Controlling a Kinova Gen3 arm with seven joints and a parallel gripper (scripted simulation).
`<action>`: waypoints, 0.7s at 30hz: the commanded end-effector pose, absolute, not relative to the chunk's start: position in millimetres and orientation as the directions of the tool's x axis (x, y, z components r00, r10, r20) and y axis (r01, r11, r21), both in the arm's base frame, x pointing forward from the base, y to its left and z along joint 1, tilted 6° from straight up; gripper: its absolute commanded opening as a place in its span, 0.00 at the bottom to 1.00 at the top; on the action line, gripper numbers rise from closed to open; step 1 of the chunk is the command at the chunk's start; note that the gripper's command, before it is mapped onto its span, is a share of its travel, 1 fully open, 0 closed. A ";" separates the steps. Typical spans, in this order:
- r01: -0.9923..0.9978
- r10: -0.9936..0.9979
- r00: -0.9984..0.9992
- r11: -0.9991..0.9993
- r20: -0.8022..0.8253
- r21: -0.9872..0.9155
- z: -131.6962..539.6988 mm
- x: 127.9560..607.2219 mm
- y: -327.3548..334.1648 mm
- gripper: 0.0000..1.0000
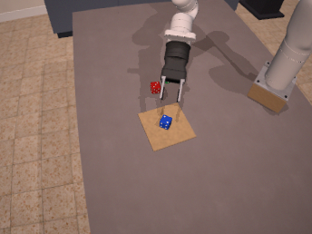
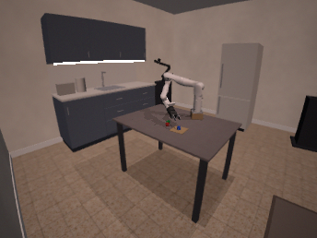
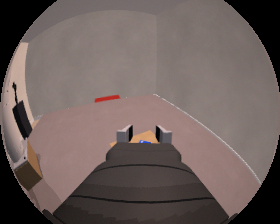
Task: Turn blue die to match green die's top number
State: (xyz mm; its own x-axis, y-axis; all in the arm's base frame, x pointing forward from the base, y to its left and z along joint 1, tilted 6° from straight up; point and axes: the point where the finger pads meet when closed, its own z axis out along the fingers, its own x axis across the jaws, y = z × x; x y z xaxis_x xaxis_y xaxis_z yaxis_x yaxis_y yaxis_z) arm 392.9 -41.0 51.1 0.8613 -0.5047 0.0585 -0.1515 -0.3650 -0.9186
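We see a matt grey-brown counter [image 1: 236,174], smooth and without grain. On it the mat [image 1: 179,135] looks like plain tan cardboard or cork, dull and flat. The blue die [image 1: 165,121] and red die [image 1: 155,87] read as glossy plastic with white pips. The arm's shell [image 1: 290,52] looks like smooth white plastic with a soft sheen; the hand [image 1: 171,97] has a ribbed black rubbery body and pale metallic fingers [image 1: 180,92]. The floor [image 1: 36,156] appears as speckled stone tile.
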 end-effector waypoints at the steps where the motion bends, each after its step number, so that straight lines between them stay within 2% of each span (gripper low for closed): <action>1: -0.164 -0.508 0.860 -0.366 0.049 -0.916 55.4 393.0 -40.5 0.87; 21: -0.288 -0.512 0.857 -0.569 0.058 -0.770 64.7 398.2 -31.8 0.87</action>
